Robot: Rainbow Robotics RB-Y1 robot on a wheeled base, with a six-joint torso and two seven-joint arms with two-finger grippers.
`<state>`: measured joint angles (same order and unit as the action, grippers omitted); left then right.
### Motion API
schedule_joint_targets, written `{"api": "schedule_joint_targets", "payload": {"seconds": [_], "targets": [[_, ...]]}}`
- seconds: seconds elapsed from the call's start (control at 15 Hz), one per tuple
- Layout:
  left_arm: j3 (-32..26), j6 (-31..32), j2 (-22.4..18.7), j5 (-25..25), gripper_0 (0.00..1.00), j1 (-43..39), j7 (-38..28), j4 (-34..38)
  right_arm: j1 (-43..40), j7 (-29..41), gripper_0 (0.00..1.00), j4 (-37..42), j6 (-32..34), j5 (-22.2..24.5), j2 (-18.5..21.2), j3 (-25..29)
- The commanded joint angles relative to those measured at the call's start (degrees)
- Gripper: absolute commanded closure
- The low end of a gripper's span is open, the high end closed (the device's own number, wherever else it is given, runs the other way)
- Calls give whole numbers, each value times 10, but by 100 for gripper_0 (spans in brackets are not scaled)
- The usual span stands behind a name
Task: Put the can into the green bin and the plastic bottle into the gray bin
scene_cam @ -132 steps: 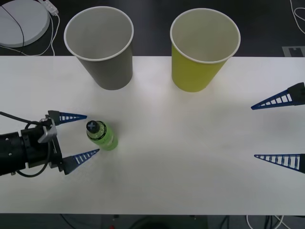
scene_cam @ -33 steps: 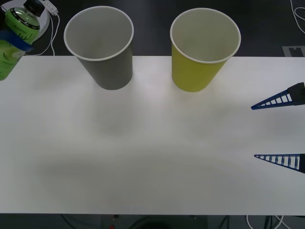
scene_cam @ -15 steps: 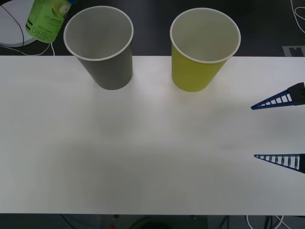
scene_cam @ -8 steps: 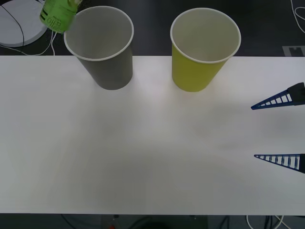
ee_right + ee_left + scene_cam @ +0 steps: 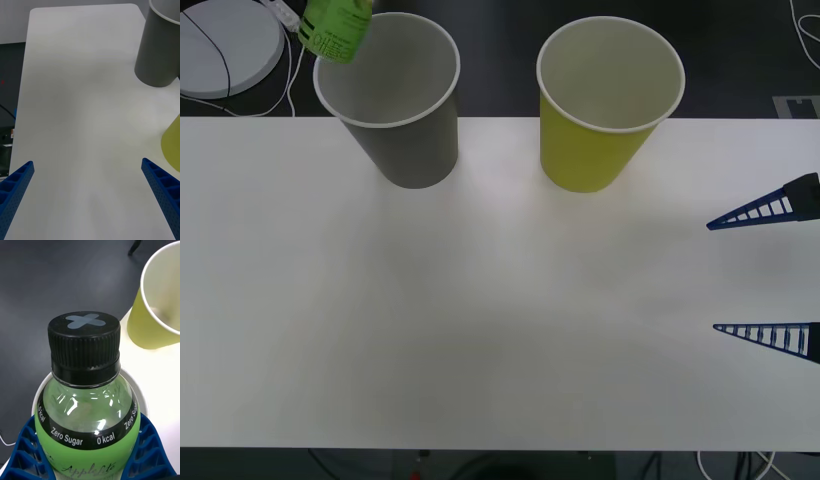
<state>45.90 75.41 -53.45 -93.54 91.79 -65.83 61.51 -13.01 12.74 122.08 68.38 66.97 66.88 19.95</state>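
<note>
Your left hand (image 5: 88,461) grips the plastic bottle (image 5: 335,28) above the gray bin (image 5: 392,95) at the bench's far edge, while your right hand (image 5: 760,270) waits spread open near the bench's right edge.

A high front camera looks down on the tabletop (image 5: 500,330). The right wrist camera skims low across it. The left wrist camera sits close behind the bottle (image 5: 88,405); all show the gray cup (image 5: 395,100).

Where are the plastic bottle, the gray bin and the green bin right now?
plastic bottle (image 5: 85,339): left wrist view, on the side of its black cap.
gray bin (image 5: 420,150): front view, on its gray outer wall.
green bin (image 5: 588,150): front view, on its yellow-green outer wall.
</note>
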Motion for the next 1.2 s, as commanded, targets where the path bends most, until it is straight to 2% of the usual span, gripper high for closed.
{"api": "schedule_joint_targets", "payload": {"seconds": [0.07, 0.27, 0.33, 0.4, 0.47, 0.53, 1.2], "targets": [[0, -9, 7, 1, 100, 0, 0, -6, 0, 0, 0, 0, 0, 0, 0, 0], [1, -11, 12, 5, 100, 0, 0, -8, 0, 0, 0, 0, 0, 0, 0, 0], [1, -11, 12, 6, 96, 0, 0, -8, 0, 0, 0, 0, 0, 0, 0, 0], [1, -12, 12, 8, 66, 0, -1, -8, 0, 0, 0, 0, 0, 0, 0, 0], [1, -12, 13, 9, 7, 0, 0, -8, 0, 0, 0, 0, 0, 0, 0, 0], [1, -12, 16, 11, 0, 0, -2, -11, 0, 0, 0, 0, 0, 0, 0, 0], [1, -13, 14, 20, 0, -5, -2, -10, 0, 0, 0, 0, 0, 0, 0, 0]]}}
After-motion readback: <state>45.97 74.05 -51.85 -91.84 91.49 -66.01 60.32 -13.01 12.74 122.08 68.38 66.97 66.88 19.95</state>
